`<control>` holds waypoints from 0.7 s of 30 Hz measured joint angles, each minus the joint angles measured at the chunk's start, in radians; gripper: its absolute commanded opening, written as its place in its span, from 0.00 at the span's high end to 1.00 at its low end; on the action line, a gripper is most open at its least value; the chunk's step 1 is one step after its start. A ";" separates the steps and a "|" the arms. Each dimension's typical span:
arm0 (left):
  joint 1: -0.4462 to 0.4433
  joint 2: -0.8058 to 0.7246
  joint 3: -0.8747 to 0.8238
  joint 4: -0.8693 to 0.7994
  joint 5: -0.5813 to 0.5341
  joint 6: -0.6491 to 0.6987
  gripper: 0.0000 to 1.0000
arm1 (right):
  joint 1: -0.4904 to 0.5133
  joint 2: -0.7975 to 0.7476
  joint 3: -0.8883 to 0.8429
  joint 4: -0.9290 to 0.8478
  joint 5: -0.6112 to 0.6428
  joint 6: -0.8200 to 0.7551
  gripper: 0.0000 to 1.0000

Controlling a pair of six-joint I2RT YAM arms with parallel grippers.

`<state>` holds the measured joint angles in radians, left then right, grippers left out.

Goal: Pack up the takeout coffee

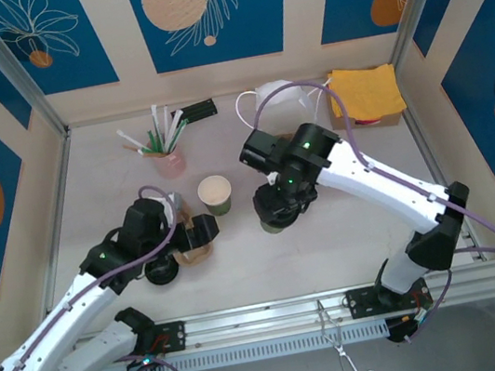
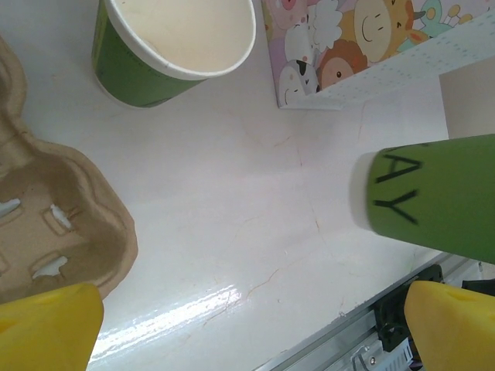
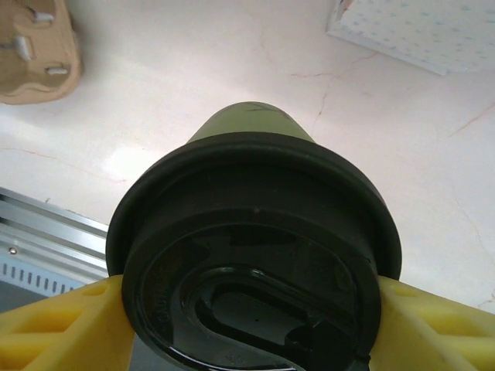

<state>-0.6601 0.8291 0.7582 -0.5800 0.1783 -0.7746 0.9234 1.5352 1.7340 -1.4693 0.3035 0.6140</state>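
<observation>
Green lidded cup (image 3: 247, 131) sits upright in the right claw (image 3: 247, 328), fingers (image 3: 54, 325) pinched either side of its black lid (image 3: 255, 255). Long axis is vertical, and the base is well clear of the desk (image 1: 242, 271). Cardboard carrier (image 1: 195, 241) lies off to its left, beside the wide-open, empty left claw (image 2: 247, 325), so it's a leftward carry imo.

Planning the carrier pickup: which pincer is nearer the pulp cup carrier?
Left. The left pincer hangs open at the edge of the pulp cup carrier; the right pincer is farther off, clamped on the lid of the lidded green cup.
</observation>
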 measured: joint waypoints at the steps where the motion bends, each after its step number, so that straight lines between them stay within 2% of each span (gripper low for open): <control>1: 0.000 0.006 0.002 0.004 0.002 0.002 0.00 | 0.000 -0.008 0.014 -0.012 0.004 0.002 0.30; 10: -0.001 0.057 0.034 0.039 0.018 0.024 0.00 | -0.053 -0.039 0.196 -0.129 0.023 0.009 0.30; 21: -0.008 0.098 0.042 0.083 0.031 0.025 0.00 | -0.206 -0.045 0.463 -0.151 0.026 -0.007 0.31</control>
<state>-0.6685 0.9272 0.7998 -0.4969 0.2096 -0.7498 0.7177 1.4899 2.1967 -1.6199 0.3294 0.6067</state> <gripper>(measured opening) 0.998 0.698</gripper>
